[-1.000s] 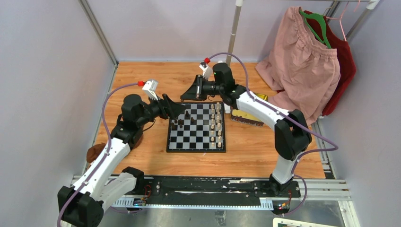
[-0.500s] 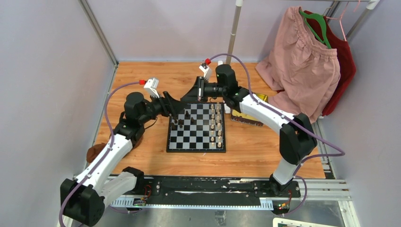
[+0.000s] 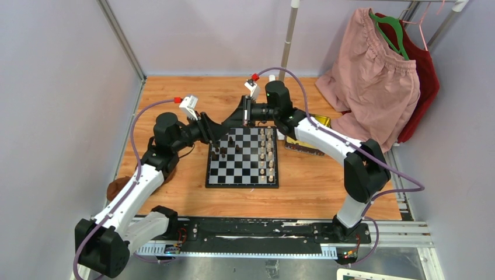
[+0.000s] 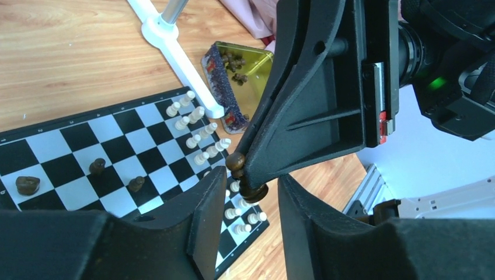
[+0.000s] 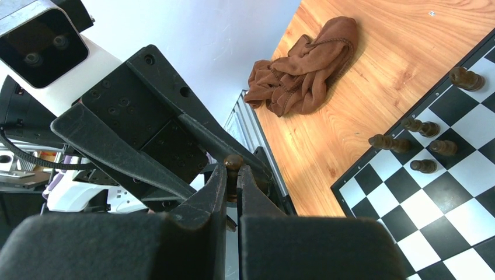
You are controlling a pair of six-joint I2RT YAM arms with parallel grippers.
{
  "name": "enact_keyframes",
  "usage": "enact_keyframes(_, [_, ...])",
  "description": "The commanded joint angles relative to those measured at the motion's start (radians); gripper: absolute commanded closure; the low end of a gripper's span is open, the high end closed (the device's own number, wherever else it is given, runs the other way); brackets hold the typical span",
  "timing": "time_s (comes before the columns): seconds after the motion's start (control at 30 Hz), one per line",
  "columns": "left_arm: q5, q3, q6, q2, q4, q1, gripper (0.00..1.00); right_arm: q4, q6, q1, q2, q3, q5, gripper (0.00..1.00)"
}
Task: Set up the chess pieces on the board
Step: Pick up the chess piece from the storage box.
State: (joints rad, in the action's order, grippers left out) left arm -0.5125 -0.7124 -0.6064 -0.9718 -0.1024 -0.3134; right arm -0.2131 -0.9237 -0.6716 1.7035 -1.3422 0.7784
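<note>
The board (image 3: 233, 175) lies mid-table with a column of cream chess pieces (image 3: 266, 154) down its right side and a few dark pieces (image 3: 224, 150) at its far left. Above the board's far-left corner the two grippers meet. My right gripper (image 5: 233, 175) is shut on a dark pawn (image 5: 234, 163). The left wrist view shows that pawn (image 4: 248, 178) sticking out of the right fingertips, between the jaws of my left gripper (image 4: 252, 198). Those jaws stand either side of it with a narrow gap on each side, so the left gripper is open.
A gold tray (image 3: 306, 143) holding more dark pieces (image 4: 233, 61) sits off the board's far-right corner, beside a white pole (image 4: 175, 46). Pink and red clothes (image 3: 373, 76) hang at the back right. A brown cloth (image 5: 303, 64) lies near the table's left edge.
My left gripper has moved up and right to the right gripper's tip, and its jaws have narrowed round the pawn. The right gripper shifted slightly, still shut on the pawn.
</note>
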Motion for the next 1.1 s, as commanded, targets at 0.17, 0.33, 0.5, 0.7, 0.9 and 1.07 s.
enact_keyframes(0.17, [-0.009,-0.027,0.003,-0.001,-0.037,0.005,0.63,-0.018,-0.010,-0.037,0.030,-0.017,0.044,1.00])
enact_keyframes(0.33, [-0.008,-0.024,0.009,0.005,-0.038,0.005,0.67,-0.005,-0.002,-0.037,0.031,-0.015,0.046,1.00])
enact_keyframes(0.5, [-0.006,-0.021,0.015,0.008,-0.037,0.005,0.70,0.026,0.018,-0.039,0.034,-0.016,0.048,1.00])
enact_keyframes(0.7, [-0.006,-0.027,0.023,0.014,-0.036,0.005,0.74,0.051,0.038,-0.042,0.043,-0.021,0.051,1.00])
enact_keyframes(0.9, [-0.002,-0.025,0.025,0.026,-0.032,0.005,0.84,0.071,0.058,-0.042,0.048,-0.020,0.055,1.00])
enact_keyframes(1.07, [0.002,-0.019,0.011,0.039,-0.046,0.005,1.00,0.046,0.049,-0.043,0.056,-0.010,0.069,1.00])
